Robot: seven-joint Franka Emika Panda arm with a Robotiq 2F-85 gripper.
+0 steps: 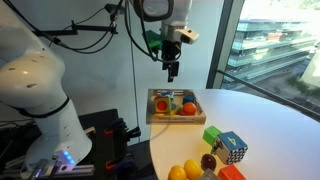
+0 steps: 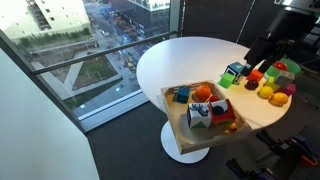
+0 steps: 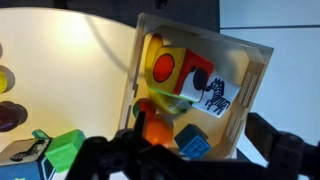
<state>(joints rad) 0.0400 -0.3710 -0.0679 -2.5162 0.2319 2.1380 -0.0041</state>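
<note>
My gripper point(image 1: 172, 68) hangs in the air above a wooden tray point(image 1: 176, 120) on the round white table point(image 1: 270, 115). It is open and holds nothing. In the wrist view the two dark fingers point(image 3: 200, 160) frame the tray point(image 3: 255, 70) from above. Inside the tray lie an orange ball point(image 3: 158, 128), a blue cube point(image 3: 192, 146), a white block with a zebra picture point(image 3: 215, 97), a block with a red circle point(image 3: 165, 66) and a yellow-green piece point(image 3: 165, 103). The tray point(image 2: 175, 120) and the gripper point(image 2: 250, 62) show in both exterior views.
A cluster of coloured cubes and toy fruit point(image 1: 222, 148) lies on the table beside the tray and also shows in an exterior view point(image 2: 265, 80). The robot's white base point(image 1: 40, 90) stands beside the table. A large window point(image 2: 80, 50) runs behind it.
</note>
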